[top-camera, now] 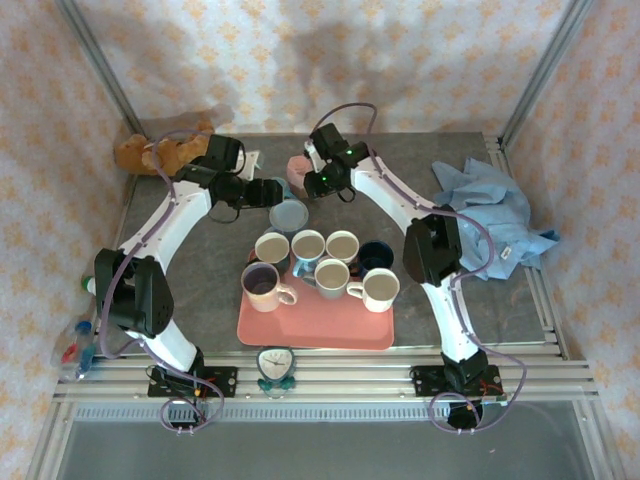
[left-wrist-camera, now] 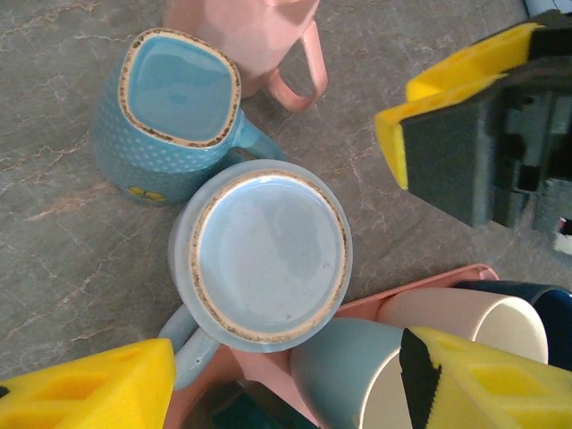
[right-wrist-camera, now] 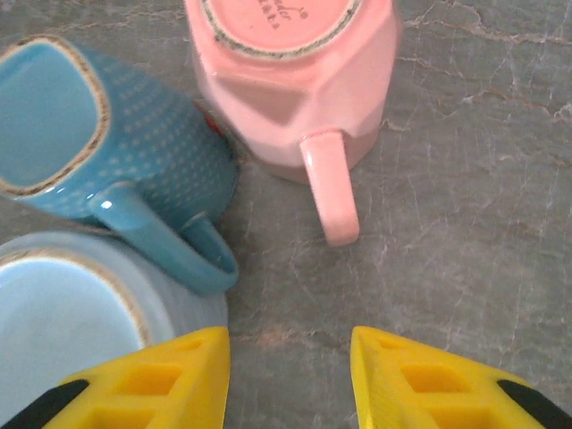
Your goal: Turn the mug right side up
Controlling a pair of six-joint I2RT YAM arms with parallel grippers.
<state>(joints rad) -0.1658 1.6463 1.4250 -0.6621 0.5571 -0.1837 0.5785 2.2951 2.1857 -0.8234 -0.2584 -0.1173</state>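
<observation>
Tray [top-camera: 315,325]: near centre of table [top-camera: 200,260], upright mugs [top-camera: 332,275] on it
Upturned mugs [top-camera: 288,213]: three, clustered just behind tray
Cloth [top-camera: 490,215]: right of tray
Toy [top-camera: 150,150]: far left corner

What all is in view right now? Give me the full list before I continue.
light blue mug: 1, light blue, upside down at the tray's far edge
dotted mug: 1, blue, upside down beside it
pink mug: 1, pink, upside down beside those
upright mugs: 7, mixed colours, on the tray
tray: 1, pink, middle of the scene
plush toy: 1, brown, far left corner
cloth: 1, blue, crumpled at right
bag: 1, clear with coloured bits, near left edge
gadget: 1, white and teal, near edge, centre
left tool: 1, yellow pads, open over the light blue mug
right tool: 1, yellow pads, partly open near the pink mug's handle
</observation>
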